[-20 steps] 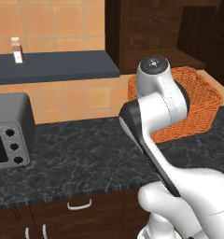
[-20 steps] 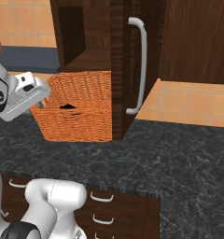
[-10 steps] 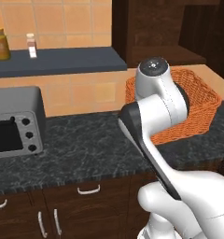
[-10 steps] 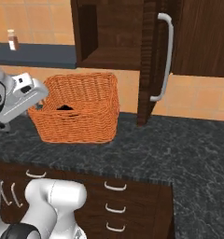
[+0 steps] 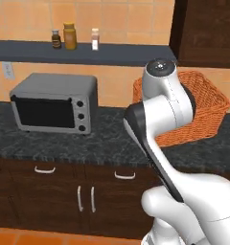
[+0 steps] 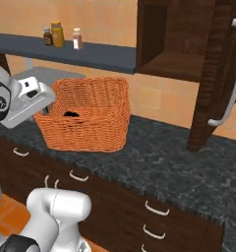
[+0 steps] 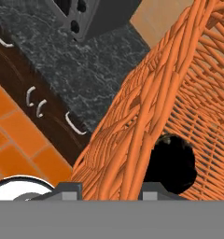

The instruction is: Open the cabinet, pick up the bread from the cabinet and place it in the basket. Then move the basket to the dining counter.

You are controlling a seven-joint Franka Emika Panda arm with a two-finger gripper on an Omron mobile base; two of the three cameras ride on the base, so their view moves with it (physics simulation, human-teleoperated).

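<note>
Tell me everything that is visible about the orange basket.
The basket is orange woven wicker, rectangular, open-topped, with slightly flared sides. It is held upright in the air by the gripper, right of the toaster oven and below the open cabinet. A small dark lump lies inside. The gripper's jaws straddle its left wall.

Orange-beige tiles are covering the wall (image 5: 121,19). A dark blue-grey shelf (image 5: 78,51) is carrying three small bottles (image 5: 69,36). A grey toaster oven (image 5: 54,103) is standing on the black speckled worktop (image 6: 164,162), above dark wood drawers (image 5: 64,191) with curved silver handles. Orange tiles are covering the floor (image 7: 20,140).
</note>
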